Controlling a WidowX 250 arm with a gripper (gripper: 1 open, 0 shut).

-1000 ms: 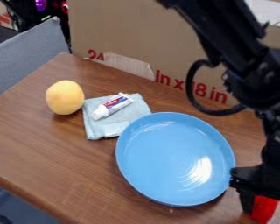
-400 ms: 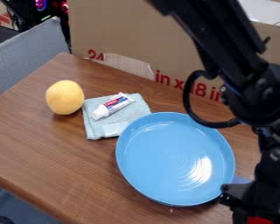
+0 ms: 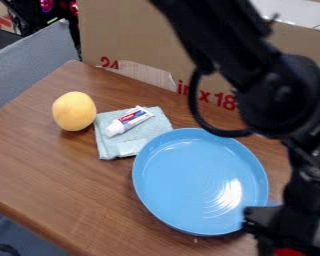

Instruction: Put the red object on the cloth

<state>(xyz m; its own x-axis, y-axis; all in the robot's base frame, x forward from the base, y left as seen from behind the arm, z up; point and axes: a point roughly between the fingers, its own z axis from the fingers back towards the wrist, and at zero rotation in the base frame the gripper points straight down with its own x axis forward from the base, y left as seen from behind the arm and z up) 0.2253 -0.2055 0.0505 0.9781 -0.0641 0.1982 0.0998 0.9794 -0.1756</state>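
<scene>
A single view covers the scene. The camera sits high, beside and behind the arm (image 3: 243, 80), and looks down at a slant across the wooden surface (image 3: 43, 165) toward a cardboard box (image 3: 136, 40) at the far edge. It stands close: the arm's dark links fill much of the right half and blur, hiding that side of the surface. The plate (image 3: 196, 185) lies near the lower middle, the cloth (image 3: 123, 140) and the orange ball (image 3: 73, 110) to its left. The surface's near edge runs off the bottom left corner.
</scene>
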